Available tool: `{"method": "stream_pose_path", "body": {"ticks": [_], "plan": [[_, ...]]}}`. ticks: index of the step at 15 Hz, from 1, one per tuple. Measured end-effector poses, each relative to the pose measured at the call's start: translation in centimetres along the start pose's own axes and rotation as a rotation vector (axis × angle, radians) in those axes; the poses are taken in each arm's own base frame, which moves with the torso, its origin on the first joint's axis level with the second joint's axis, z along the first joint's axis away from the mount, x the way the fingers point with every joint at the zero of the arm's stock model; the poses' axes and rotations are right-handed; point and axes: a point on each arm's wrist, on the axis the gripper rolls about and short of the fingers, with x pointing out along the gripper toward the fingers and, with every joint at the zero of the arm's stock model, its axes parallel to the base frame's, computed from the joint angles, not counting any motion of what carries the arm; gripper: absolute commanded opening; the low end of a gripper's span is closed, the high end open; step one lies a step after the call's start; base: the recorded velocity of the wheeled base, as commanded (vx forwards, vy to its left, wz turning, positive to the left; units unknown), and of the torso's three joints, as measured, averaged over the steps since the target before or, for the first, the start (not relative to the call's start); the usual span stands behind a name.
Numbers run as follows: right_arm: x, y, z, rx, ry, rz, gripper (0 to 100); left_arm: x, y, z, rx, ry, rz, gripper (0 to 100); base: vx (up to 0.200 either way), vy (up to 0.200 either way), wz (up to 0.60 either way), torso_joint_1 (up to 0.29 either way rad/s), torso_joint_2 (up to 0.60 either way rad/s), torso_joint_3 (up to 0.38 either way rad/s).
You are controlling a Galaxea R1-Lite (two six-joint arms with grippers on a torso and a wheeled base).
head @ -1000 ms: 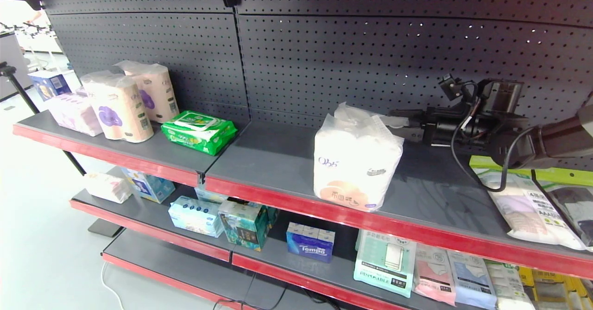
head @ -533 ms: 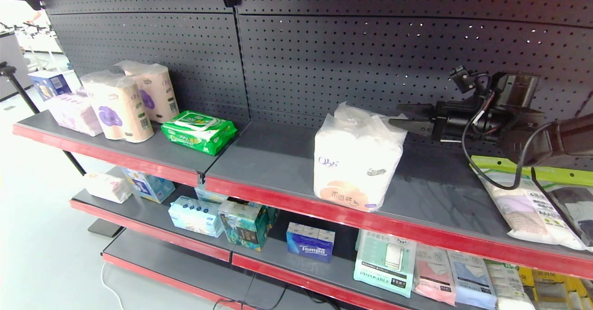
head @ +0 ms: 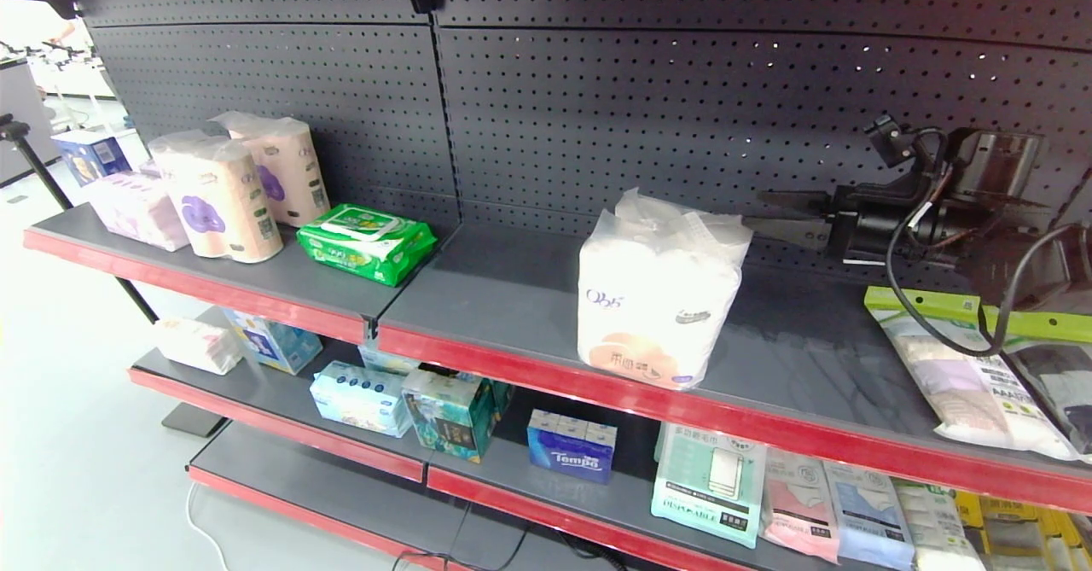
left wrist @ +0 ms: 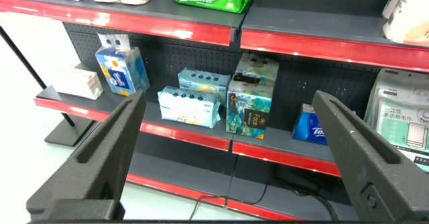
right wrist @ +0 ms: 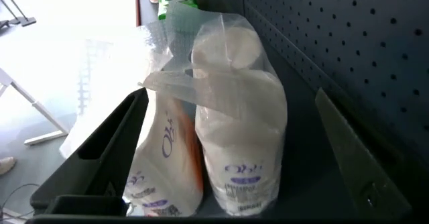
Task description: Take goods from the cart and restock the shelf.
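My right pincer (head: 755,212) is wide open and holds nothing. The toilet paper pack (head: 657,289) stands on the shelf (head: 512,289) just in front of it. If I snag its loose plastic top, the pack could tip off the front edge.

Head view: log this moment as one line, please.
toilet paper pack upright on shelf | right hand open, empty, beside pack top | left hand open, empty, facing lower shelves

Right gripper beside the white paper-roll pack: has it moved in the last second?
Yes. The right gripper has drawn back to the right, away from the paper-roll pack, which has stayed put.
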Motion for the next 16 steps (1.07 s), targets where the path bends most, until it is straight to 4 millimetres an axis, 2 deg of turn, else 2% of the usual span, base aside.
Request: {"method": "stream_pose_path", "body": {"ticks": [6, 9, 16], "plan": [[-2.7, 1.2, -0.2, 0.127, 0.087, -0.206, 100, 0.0, 0.0, 0.0, 0.000, 0.000, 0.001, 100, 0.000, 0.000, 0.00, 0.000, 0.00, 0.000], [-4.0, 2.0, -0.9, 0.177, 0.163, -0.438, 100, 0.0, 0.0, 0.0, 0.000, 0.000, 0.000, 100, 0.000, 0.000, 0.00, 0.000, 0.00, 0.000], [-4.9, 6.1, -3.1, 0.238, 0.333, -0.695, 100, 0.0, 0.0, 0.0, 0.000, 0.000, 0.001, 100, 0.000, 0.000, 0.00, 0.000, 0.00, 0.000]]}}
